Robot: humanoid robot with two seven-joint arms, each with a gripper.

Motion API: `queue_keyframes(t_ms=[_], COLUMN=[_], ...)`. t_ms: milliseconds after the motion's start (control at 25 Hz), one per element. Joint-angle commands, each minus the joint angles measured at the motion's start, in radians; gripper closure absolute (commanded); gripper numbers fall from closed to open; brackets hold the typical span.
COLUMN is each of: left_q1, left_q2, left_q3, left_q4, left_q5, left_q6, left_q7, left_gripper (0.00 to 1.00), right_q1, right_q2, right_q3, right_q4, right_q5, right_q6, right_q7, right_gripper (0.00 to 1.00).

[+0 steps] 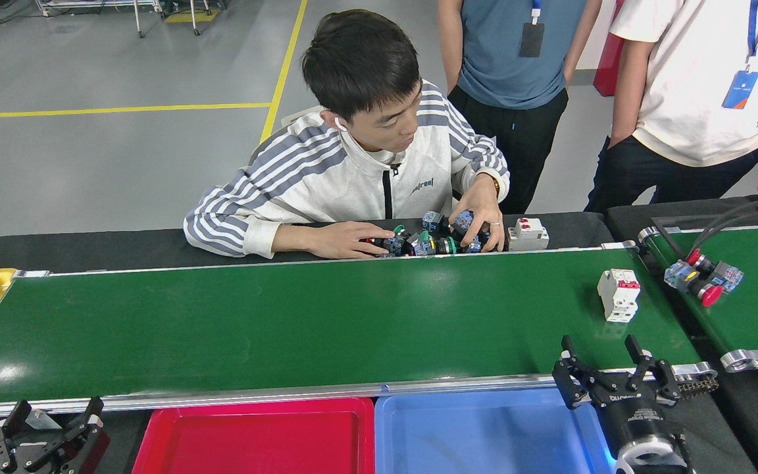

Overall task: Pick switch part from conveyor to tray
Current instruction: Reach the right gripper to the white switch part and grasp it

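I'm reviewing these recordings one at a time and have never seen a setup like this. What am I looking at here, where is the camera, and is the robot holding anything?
The one current picture is taken from the robot's own head, looking forward and down. The black claws at the bottom are its two grippers: the left gripper low in the corner, the right gripper raised at the near rail. Both are open and empty. Across the middle runs the conveyor, a wide green belt carrying one white switch part near its right end. Below it sit a red tray and a blue tray. Behind the belt, a person's hand sorts a pile of small push-button parts. A smaller belt lies right.
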Motion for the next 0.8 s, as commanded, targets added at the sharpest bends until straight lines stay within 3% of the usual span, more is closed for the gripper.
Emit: queue_keyframes(t_ms=[0,479,639,759], left_q1=[-0.001,-0.006,-0.007,-0.01], left_q2=[0.01,0.017,0.017,0.019], left_q3=[0.004,-0.004,-0.004,-0.004], left_q4=[-0.009,-0.006,-0.007,-0.006], left_q5=[-0.003,-0.003,-0.003,-0.003], left_q6=[0.001,-0.003,-0.003,-0.003], left_q7=[0.007,0.007,0.007,0.007], left_gripper=[0.0,0.0,0.0,0.0], right_q1=[-0.057,-0.221,-0.28,-0.294], right_q2=[-0.01,0.011,0.027,0.027], right_q3=[-0.001,0.002,0.004,0.039], right_q4=[0.042,0.261,0.336,0.349], right_q5=[-0.003,-0.009,-0.009,-0.009], right_q6=[0.035,0.045,0.045,0.044], right_q7=[0.001,0.001,0.001,0.001], right_gripper=[0.01,0.04,0.16,0.33])
